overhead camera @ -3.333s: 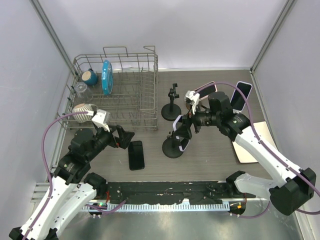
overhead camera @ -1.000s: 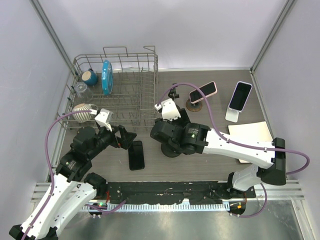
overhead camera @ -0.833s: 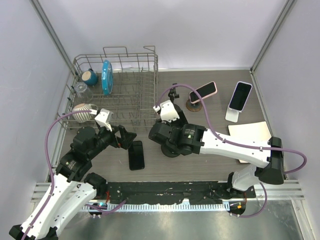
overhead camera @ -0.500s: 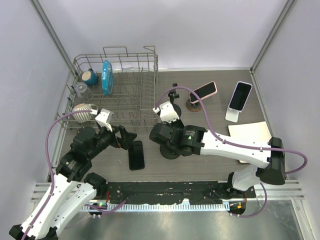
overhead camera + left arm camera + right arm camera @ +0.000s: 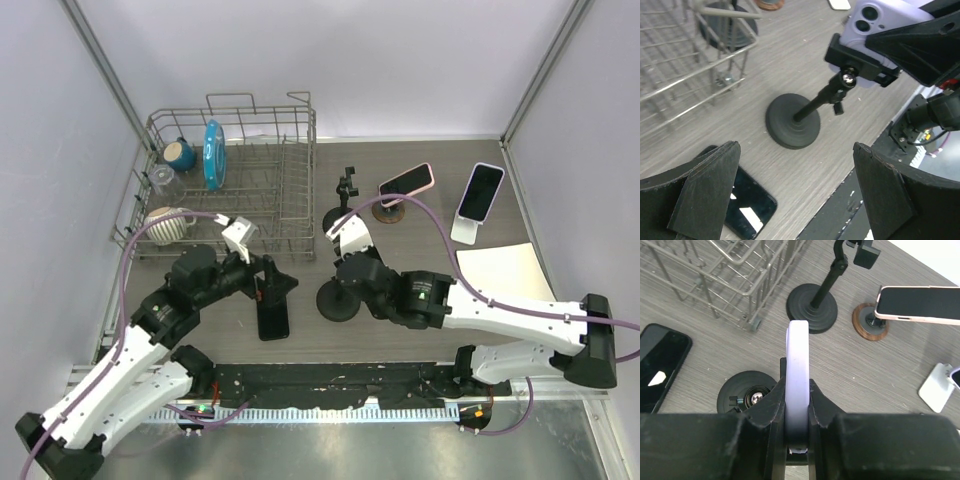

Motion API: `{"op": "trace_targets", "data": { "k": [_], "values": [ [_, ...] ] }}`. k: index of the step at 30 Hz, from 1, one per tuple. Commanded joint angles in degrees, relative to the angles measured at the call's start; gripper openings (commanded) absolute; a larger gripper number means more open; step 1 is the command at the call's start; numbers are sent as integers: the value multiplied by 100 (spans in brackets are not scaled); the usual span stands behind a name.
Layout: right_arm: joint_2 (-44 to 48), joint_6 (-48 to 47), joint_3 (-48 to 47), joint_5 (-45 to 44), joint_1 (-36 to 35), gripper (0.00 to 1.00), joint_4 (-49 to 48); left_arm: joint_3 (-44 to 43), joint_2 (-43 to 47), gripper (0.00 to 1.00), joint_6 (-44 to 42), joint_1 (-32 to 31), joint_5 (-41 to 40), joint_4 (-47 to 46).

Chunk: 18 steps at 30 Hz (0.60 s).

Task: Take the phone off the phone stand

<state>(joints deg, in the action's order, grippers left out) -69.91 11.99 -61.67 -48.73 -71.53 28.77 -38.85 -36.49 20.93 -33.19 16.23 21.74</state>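
A lavender phone (image 5: 880, 25) sits in the clamp (image 5: 860, 67) of a black phone stand whose round base (image 5: 338, 298) rests mid-table. My right gripper (image 5: 799, 390) is shut on the phone's thin edge (image 5: 799, 355), one finger on each face, directly above the stand's base (image 5: 747, 397). From overhead the right gripper (image 5: 362, 272) covers the phone. My left gripper (image 5: 795, 170) hangs wide open and holds nothing, just left of the stand, above a black phone (image 5: 272, 310) lying flat on the table.
A wire dish rack (image 5: 300, 190) with a blue plate stands back left. Behind the stand are an empty black stand (image 5: 343, 215), a pink-cased phone on a wooden-base stand (image 5: 406, 181), and a phone on a white stand (image 5: 480, 195). A beige sheet (image 5: 505, 275) lies at right.
The right gripper has closed onto the lavender phone and has turned nearly in place. The left arm has swung right, toward the stand, still open.
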Motion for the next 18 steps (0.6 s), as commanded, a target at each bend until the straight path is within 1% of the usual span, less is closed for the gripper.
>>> {"op": "trace_targets", "data": {
  "k": [1, 2, 3, 5, 6, 9, 10, 11, 13, 17, 18],
  "values": [
    [425, -354, 418, 777, -10, 1, -1426, 0, -253, 100, 315, -713, -707, -872],
    [460, -390, 471, 821, -2, 1, -1488, 35, -410, 100, 289, -1081, -892, -1082],
    [487, -416, 541, 865, 7, 1, -1567, 35, -516, 100, 246, -1276, -1346, -1197],
    [531, -425, 594, 892, 16, 1, -1594, 18, -892, 100, 88, -1706, -1796, -1469],
    [531, -434, 621, 892, 16, 1, -1620, 9, -1025, 100, 26, -1787, -1964, -1575],
    [610, -417, 787, 944, 16, 1, -1900, -9, -1508, 100, -36, -1928, -2001, -2058],
    [645, -425, 849, 953, 16, 1, -1980, 0, -1615, 100, -36, -1945, -1992, -2138],
    [680, -408, 910, 944, 16, 1, -2068, 61, -1703, 100, -80, -1998, -2001, -2469],
    [794, -390, 1130, 936, 16, 1, -2384, 114, -1914, 100, -106, -2042, -2001, -2691],
    [988, -381, 1473, 936, 7, 1, -2850, 333, -2081, 95, -142, -2104, -2018, -3244],
    [1066, -399, 1639, 936, 16, 1, -3156, 369, -2108, 94, -142, -2104, -2018, -3316]
  ]
}}
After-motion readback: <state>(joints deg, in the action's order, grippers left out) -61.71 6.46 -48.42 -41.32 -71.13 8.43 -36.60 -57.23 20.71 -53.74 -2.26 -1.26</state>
